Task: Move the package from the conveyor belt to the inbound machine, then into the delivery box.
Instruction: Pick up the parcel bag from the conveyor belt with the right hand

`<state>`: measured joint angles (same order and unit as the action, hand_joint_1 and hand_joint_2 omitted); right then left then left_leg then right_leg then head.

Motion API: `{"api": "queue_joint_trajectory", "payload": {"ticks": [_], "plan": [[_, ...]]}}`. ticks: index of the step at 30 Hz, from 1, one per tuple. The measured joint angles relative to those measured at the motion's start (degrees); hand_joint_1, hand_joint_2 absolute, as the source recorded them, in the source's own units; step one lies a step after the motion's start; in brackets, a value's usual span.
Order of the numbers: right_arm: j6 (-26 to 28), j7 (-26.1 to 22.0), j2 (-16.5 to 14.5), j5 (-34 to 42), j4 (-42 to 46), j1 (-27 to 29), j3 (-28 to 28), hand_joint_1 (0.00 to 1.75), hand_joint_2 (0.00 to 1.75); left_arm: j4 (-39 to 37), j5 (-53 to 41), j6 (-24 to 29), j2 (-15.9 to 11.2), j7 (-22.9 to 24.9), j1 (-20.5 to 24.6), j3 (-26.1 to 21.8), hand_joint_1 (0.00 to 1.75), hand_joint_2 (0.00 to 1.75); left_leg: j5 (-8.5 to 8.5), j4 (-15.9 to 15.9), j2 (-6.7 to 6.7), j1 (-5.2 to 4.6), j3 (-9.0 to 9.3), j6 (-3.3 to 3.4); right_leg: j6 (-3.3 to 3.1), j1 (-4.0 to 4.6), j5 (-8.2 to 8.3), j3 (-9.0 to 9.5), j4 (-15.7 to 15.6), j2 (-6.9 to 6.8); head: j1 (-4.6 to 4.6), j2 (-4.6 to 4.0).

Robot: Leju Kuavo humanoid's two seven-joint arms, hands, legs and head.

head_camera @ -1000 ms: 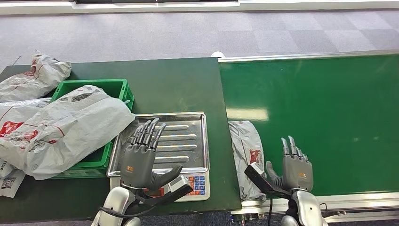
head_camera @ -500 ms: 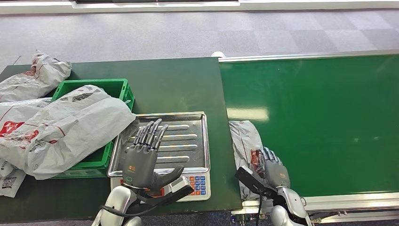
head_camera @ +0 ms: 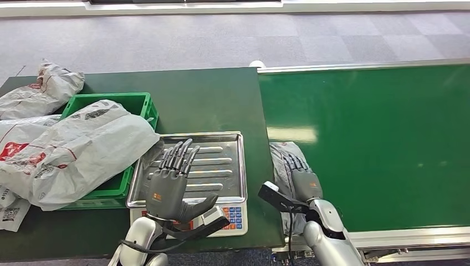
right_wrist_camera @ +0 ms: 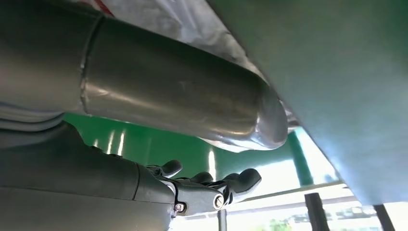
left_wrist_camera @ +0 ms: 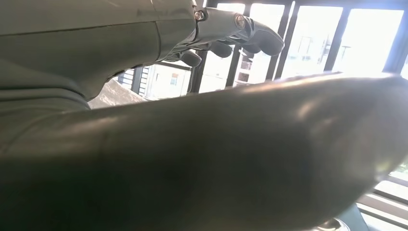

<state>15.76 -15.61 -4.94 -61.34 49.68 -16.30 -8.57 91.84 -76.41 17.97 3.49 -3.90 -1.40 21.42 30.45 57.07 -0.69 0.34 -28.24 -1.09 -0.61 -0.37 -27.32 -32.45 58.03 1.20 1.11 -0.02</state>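
Pickup step: right hand [head_camera: 302, 180] lies spread on the grey package [head_camera: 285, 166], gripping nothing; next, close fingers and lift leftward onto the scale tray [head_camera: 221, 145].

1. Package [head_camera: 288, 166] on the conveyor belt [head_camera: 377, 138]: near end hidden under right hand [head_camera: 304, 183]; grip unclear.
2. Scale [head_camera: 235, 215] keypad partly covered by left hand [head_camera: 169, 191].
3. Grey bags [head_camera: 72, 147] at the table's [head_camera: 205, 100] left edge cut off.

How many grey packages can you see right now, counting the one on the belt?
4, maybe more hidden. One package on the conveyor belt under the right robot hand; one across the green crate; two on the table left of it.
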Motion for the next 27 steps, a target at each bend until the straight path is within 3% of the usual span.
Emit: {"api": "queue_joint_trajectory", "payload": {"ticks": [4,6,10,14,18,21,27], "plan": [[0.87,-0.32,-0.96,0.5,-1.32,-1.35,-1.63,0.0,0.0,-0.09,0.01,-0.47,0.29,-0.18,0.46,0.3,0.0,0.0,0.0,0.0,-0.02,0.0,0.0,0.0,0.0,0.01,0.0,-0.01,0.0,0.0,0.0,0.0],[1.73,1.7,-1.56,-0.17,-2.4,-1.61,-2.03,0.0,0.0,-0.16,0.07,-0.8,0.5,-0.21,0.75,0.41,0.0,0.0,0.0,0.0,-0.03,0.0,-0.01,0.0,0.0,0.02,0.0,-0.01,0.0,0.0,0.0,0.0],[-0.41,13.07,-2.04,-4.36,-5.94,-1.89,-2.11,0.0,1.75,-0.28,0.52,-1.49,0.66,0.33,1.45,0.83,0.0,0.0,0.0,0.0,-0.04,-0.01,-0.01,0.01,0.01,0.02,0.0,0.0,0.0,-0.03,0.01,0.0],[-4.49,25.58,-2.1,-9.34,-9.95,-2.8,-2.18,0.0,1.75,-0.68,1.69,-2.07,0.67,0.47,2.23,1.67,0.0,0.0,0.04,0.01,0.09,-0.04,0.18,0.04,0.02,0.02,0.0,0.09,-0.02,0.06,-0.01,0.0],[-8.84,34.47,-1.73,-14.35,-12.61,-3.54,-2.31,0.0,1.75,-1.16,2.39,-2.06,0.68,0.61,2.9,2.65,0.0,0.0,0.1,0.0,-0.16,-0.1,0.55,0.15,0.18,0.1,-0.15,0.5,-0.08,-0.14,0.06,0.0],[-9.84,37.15,-1.61,-16.34,-13.03,-3.41,-2.34,0.0,1.75,-1.38,2.67,-2.01,0.68,0.71,3.06,2.92,0.0,0.0,0.11,0.01,-0.29,-0.15,0.68,0.19,0.26,0.06,-0.18,0.78,-0.1,-0.23,0.08,0.0],[-10.15,37.92,-1.58,-17.22,-13.34,-3.56,-2.35,0.0,1.75,-1.55,2.82,-1.98,0.69,0.8,3.22,3.14,0.0,0.0,0.1,0.04,-0.31,-0.21,1.05,0.29,0.34,-0.01,-0.19,1.14,-0.12,-0.26,0.08,0.0]]}}
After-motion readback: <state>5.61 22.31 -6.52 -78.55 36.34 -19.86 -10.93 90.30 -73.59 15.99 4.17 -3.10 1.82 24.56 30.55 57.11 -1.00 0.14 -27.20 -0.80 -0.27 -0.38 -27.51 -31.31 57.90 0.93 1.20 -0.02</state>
